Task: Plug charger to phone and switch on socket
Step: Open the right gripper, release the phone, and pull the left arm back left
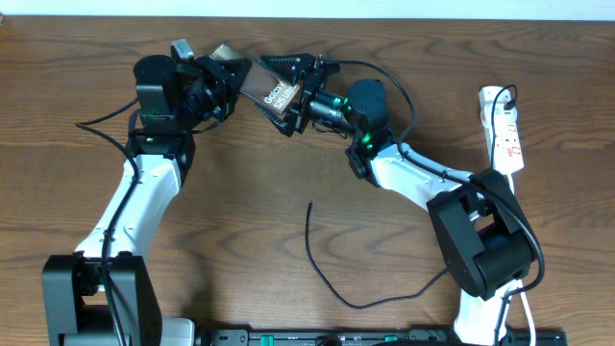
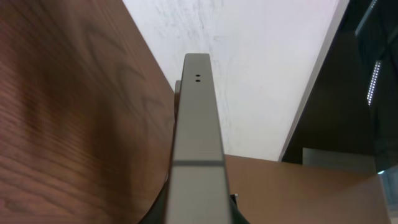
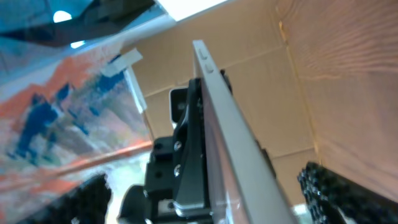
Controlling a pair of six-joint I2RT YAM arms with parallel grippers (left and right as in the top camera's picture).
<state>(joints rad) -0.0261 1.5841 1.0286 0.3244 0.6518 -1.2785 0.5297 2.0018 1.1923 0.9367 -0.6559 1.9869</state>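
Overhead view, left to right: left claw (image 1: 231, 77) is pressed together on one short end of the phone (image 1: 274, 93), holding it up off the desk (image 1: 231, 211) near the far edge, lettering face up. Left wrist view confirms it: the phone's thin edge (image 2: 198, 143) runs straight out from between the jaws. The phone's long axis runs left-right and dips slightly toward the right arm. Right claw (image 1: 298, 91) is at the phone's other end. In the right wrist view its fingers (image 3: 333, 186) stand spread on either side of the phone's edge (image 3: 230, 130) without touching it, so only the left arm carries the phone. The charger (image 1: 322, 274) lies slack on the desk, well apart from both claws and nearer the robot. Its free end points up toward the phone; the plug is too small to make out. The right arm is nearer to it. Judgement: right claw, now empty, must drop back to that free end. The socket (image 1: 506, 135) lies at far right, long axis front-to-back, untouched. No containers in view.
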